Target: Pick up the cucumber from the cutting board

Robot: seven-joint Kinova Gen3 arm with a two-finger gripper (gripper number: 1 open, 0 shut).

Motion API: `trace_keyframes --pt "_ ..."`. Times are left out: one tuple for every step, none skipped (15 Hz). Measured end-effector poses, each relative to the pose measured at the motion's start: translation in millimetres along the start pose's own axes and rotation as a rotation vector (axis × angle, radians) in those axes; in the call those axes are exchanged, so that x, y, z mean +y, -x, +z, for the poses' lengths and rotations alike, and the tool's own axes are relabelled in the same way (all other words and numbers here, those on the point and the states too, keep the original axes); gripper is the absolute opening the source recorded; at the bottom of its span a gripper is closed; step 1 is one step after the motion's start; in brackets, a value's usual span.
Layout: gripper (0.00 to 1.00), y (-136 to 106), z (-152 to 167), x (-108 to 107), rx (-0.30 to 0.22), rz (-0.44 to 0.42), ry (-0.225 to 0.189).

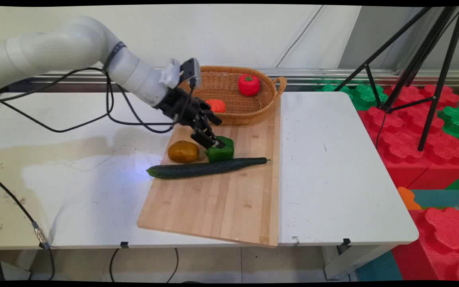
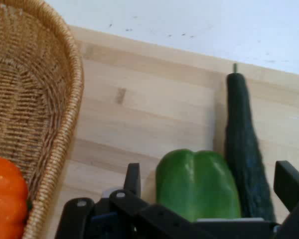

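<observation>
The white tabletop carries a long wooden cutting board that runs from its near edge back to the wall side, one near corner of the board jutting just past the table's edge. At the board's far end sits an oval wicker basket with a loop handle on its right; inside it a red pepper stands near the back and an orange vegetable lies by the front wall (partly hidden by the arm in the main view, clearer at the hand view's lower left). Across the middle of the board lies a dark green cucumber, its stem end pointing right and its blunt end reaching over the board's left edge. Just behind it and touching or nearly touching it is a green bell pepper, and left of that, close beside it, a brownish-yellow potato. The black tool comes down from the upper left onto the green bell pepper; in the hand view its fingers stand spread wide, one on each side of the pepper, with the cucumber running between the pepper and the right-hand finger. Whether either finger actually touches the pepper cannot be told. To the right of the table stand a black tripod and red and green foam blocks.
</observation>
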Motion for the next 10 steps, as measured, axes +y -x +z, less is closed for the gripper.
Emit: trace_keyframes --pt "1.0 0 -8 1 0.006 0.001 0.001" --pt "1.0 0 -13 2 0.01 0.002 0.001" --pt "1.0 0 -21 3 0.015 0.001 0.002" --pt "1.0 1 -26 4 0.018 0.002 0.003" --pt "1.0 2 -35 6 0.022 0.003 0.004" --pt "1.0 4 -45 8 0.026 0.004 0.008" --pt "1.0 6 -54 11 0.028 0.006 0.012" --pt "1.0 9 -62 13 0.03 0.008 0.017" --pt "1.0 10 -66 15 0.03 0.009 0.02" --pt "1.0 13 -73 18 0.03 0.011 0.025"
